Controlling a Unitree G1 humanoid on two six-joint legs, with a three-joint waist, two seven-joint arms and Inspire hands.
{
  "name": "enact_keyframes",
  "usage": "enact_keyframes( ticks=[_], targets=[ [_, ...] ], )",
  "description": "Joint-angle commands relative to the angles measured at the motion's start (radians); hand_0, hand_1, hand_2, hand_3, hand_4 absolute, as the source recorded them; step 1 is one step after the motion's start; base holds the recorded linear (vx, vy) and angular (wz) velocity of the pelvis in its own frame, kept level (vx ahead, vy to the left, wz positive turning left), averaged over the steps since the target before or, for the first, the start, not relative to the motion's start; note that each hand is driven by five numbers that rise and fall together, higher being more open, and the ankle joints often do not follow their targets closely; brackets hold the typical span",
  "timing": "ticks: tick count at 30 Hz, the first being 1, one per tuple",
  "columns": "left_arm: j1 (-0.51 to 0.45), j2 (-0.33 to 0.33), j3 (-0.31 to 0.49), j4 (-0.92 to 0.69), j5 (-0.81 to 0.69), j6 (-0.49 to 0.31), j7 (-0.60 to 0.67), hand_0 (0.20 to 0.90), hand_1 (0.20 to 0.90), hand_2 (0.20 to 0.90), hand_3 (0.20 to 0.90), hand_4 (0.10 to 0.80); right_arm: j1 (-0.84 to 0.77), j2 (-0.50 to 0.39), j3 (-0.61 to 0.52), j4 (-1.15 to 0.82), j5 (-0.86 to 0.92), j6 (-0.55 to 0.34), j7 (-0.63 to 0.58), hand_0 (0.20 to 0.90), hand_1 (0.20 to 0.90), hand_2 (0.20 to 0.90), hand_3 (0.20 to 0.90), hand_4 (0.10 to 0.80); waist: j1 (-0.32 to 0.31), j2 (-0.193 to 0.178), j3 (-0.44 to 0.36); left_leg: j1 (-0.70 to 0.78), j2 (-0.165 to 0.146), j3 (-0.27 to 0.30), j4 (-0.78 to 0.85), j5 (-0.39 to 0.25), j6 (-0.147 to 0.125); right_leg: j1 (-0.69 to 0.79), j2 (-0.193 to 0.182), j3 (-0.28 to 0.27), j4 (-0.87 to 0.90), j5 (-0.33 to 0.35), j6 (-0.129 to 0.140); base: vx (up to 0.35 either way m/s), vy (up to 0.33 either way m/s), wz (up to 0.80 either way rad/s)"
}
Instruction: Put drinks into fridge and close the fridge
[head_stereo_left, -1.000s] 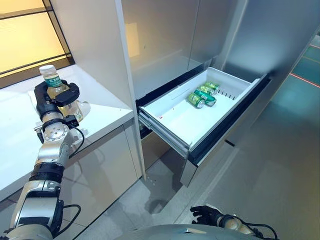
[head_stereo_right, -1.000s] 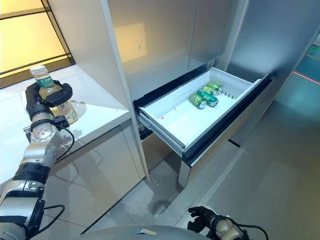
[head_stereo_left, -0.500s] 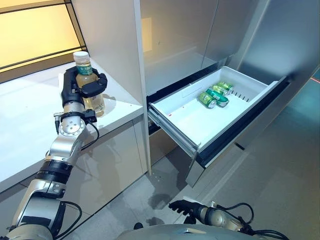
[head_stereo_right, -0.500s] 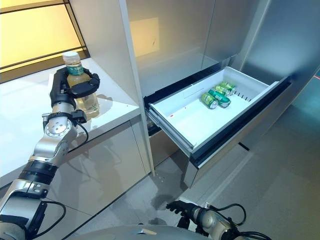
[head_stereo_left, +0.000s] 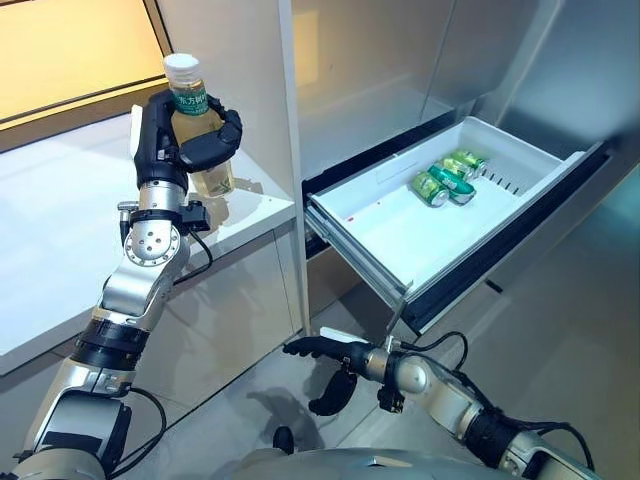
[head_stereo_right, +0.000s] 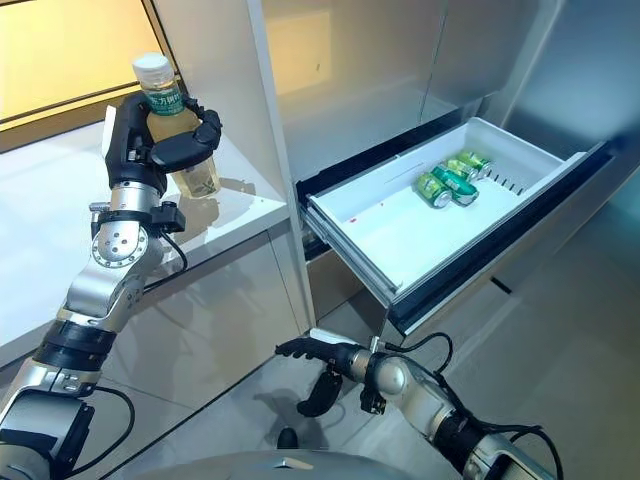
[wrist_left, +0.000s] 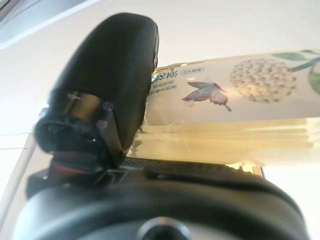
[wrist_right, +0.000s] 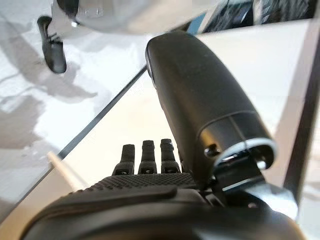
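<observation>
Left robot hand wraps a tea bottle, held upright above the white counter. Good practice: keep it upright, clear the cabinet edge, and lower it into the open fridge drawer beside the green cans. Right robot hand hangs low, fingers extended, empty.

We saw a white tabletop running along under the amber window, ending at the tall grey cabinet wall. Nothing lay directly on the part we could see; the bottle stood clear of it, lifted in the fingers of the left hand, the tabletop below them. Beyond those fingers, the fridge drawer stood pulled out, and green cans lay on their sides on its white floor near its far corner.
</observation>
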Motion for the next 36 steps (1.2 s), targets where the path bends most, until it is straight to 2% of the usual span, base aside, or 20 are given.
enact_keyframes(
  ticks=[1,6,9,14,16,19,21,25,31,36],
  targets=[
    [-0.217,0.065,0.002,-0.107,0.016,-0.181,-0.006,0.300,0.300,0.300,0.200,0.100,-0.085,0.017,-0.011,-0.161,0.146,-0.094,0.088,0.900,0.900,0.900,0.900,0.800,0.010,0.030,-0.079,0.068,-0.041,-0.073,0.002,-0.173,0.008,-0.074,0.003,-0.037,0.012,0.044,0.057,-0.046,0.012,0.02],
    [-0.170,0.040,0.022,-0.155,-0.021,-0.196,-0.067,0.300,0.300,0.300,0.200,0.100,-0.137,-0.020,-0.088,-0.320,0.322,-0.066,0.233,0.900,0.900,0.900,0.900,0.800,0.011,0.022,-0.078,0.068,-0.040,-0.068,0.002,-0.167,0.008,-0.074,0.001,-0.037,0.011,0.051,0.059,-0.042,0.012,0.00],
    [-0.137,0.028,0.038,-0.181,-0.029,-0.233,-0.115,0.300,0.300,0.300,0.200,0.100,-0.170,-0.038,-0.166,-0.408,0.478,-0.035,0.329,0.900,0.900,0.900,0.900,0.800,0.008,0.018,-0.078,0.069,-0.040,-0.063,0.002,-0.166,0.010,-0.075,0.001,-0.037,0.011,0.055,0.059,-0.026,0.005,0.00],
    [-0.073,0.016,0.090,-0.214,-0.053,-0.281,-0.236,0.300,0.300,0.300,0.200,0.100,-0.199,-0.044,-0.323,-0.501,0.725,0.007,0.398,0.900,0.900,0.900,0.900,0.800,0.004,0.015,-0.084,0.074,-0.040,-0.057,0.002,-0.169,0.011,-0.072,0.000,-0.034,0.011,0.059,0.059,0.000,0.000,0.00],
    [-0.060,0.019,0.108,-0.215,-0.042,-0.296,-0.251,0.300,0.300,0.300,0.200,0.100,-0.198,-0.044,-0.360,-0.513,0.770,0.009,0.396,0.900,0.900,0.900,0.900,0.800,0.003,0.014,-0.088,0.075,-0.040,-0.055,0.002,-0.170,0.010,-0.072,-0.001,-0.033,0.011,0.059,0.061,0.000,0.000,0.00],
    [-0.027,0.050,0.177,-0.210,-0.003,-0.336,-0.268,0.300,0.300,0.300,0.200,0.100,-0.168,-0.049,-0.476,-0.541,0.852,0.004,0.372,0.900,0.900,0.900,0.900,0.800,-0.004,0.017,-0.097,0.076,-0.040,-0.051,0.002,-0.172,0.012,-0.073,-0.001,-0.028,0.010,0.060,0.062,0.000,0.000,0.00],
    [-0.005,0.084,0.226,-0.194,0.034,-0.359,-0.263,0.300,0.300,0.300,0.200,0.100,-0.132,-0.063,-0.548,-0.554,0.824,-0.011,0.318,0.900,0.900,0.900,0.900,0.800,-0.011,0.018,-0.101,0.074,-0.040,-0.047,0.002,-0.171,0.012,-0.077,-0.001,-0.023,0.010,0.063,0.064,0.007,0.004,-0.02],
    [0.034,0.115,0.281,-0.209,0.016,-0.360,-0.291,0.300,0.300,0.300,0.200,0.100,-0.082,-0.097,-0.634,-0.567,0.818,-0.010,0.255,0.900,0.900,0.900,0.900,0.800,-0.018,0.020,-0.102,0.072,-0.039,-0.046,0.002,-0.172,0.012,-0.081,0.000,-0.020,0.010,0.064,0.064,0.002,0.002,-0.02],
    [0.070,0.119,0.306,-0.229,0.023,-0.372,-0.295,0.300,0.300,0.300,0.200,0.100,-0.066,-0.109,-0.671,-0.550,0.793,0.011,0.184,0.900,0.900,0.900,0.900,0.800,-0.023,0.019,-0.099,0.071,-0.039,-0.047,0.002,-0.174,0.012,-0.084,0.005,-0.014,0.008,0.063,0.062,0.000,0.000,0.00],
    [0.062,0.094,0.263,-0.255,-0.055,-0.344,-0.358,0.300,0.300,0.300,0.200,0.100,-0.118,-0.106,-0.633,-0.524,0.807,0.051,0.140,0.900,0.900,0.900,0.900,0.800,-0.018,0.018,-0.094,0.072,-0.038,-0.050,0.002,-0.174,0.011,-0.083,0.007,-0.016,0.007,0.064,0.058,0.000,0.000,0.00]
  ],
)
